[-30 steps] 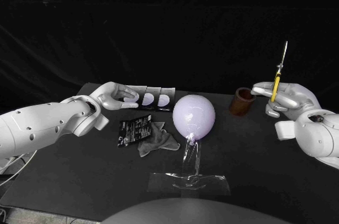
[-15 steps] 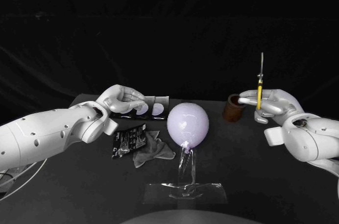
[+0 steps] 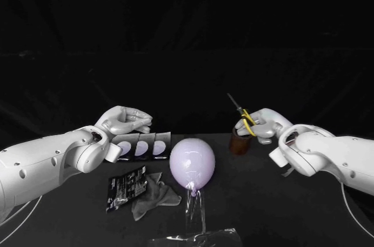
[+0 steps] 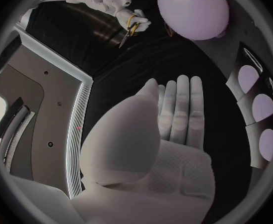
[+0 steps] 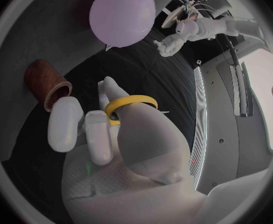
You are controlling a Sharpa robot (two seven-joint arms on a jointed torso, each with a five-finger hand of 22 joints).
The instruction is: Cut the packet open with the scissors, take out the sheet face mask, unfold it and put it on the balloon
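Observation:
My right hand (image 3: 261, 125) grips the yellow-handled scissors (image 3: 243, 117), blades tilted up and away just above the brown cup (image 3: 239, 143). The yellow loop (image 5: 131, 103) sits over my right hand's fingers (image 5: 93, 134). The pale purple balloon (image 3: 192, 162) stands mid-table on a clear stand (image 3: 195, 233). Left of it lie the black packet (image 3: 126, 187) and the crumpled grey face mask (image 3: 156, 197). My left hand (image 3: 123, 120) hovers behind them over a tray, holding nothing; its fingers (image 4: 180, 109) reach out straight.
A black tray (image 3: 140, 148) with three pale oval pads lies under my left hand. The brown cup (image 5: 46, 82) stands right of the balloon (image 5: 121, 15). Bare table lies at the front right.
The camera has tipped, shifting the whole picture down. My right hand has tilted the scissors from upright to leaning left and brought them closer over the brown cup.

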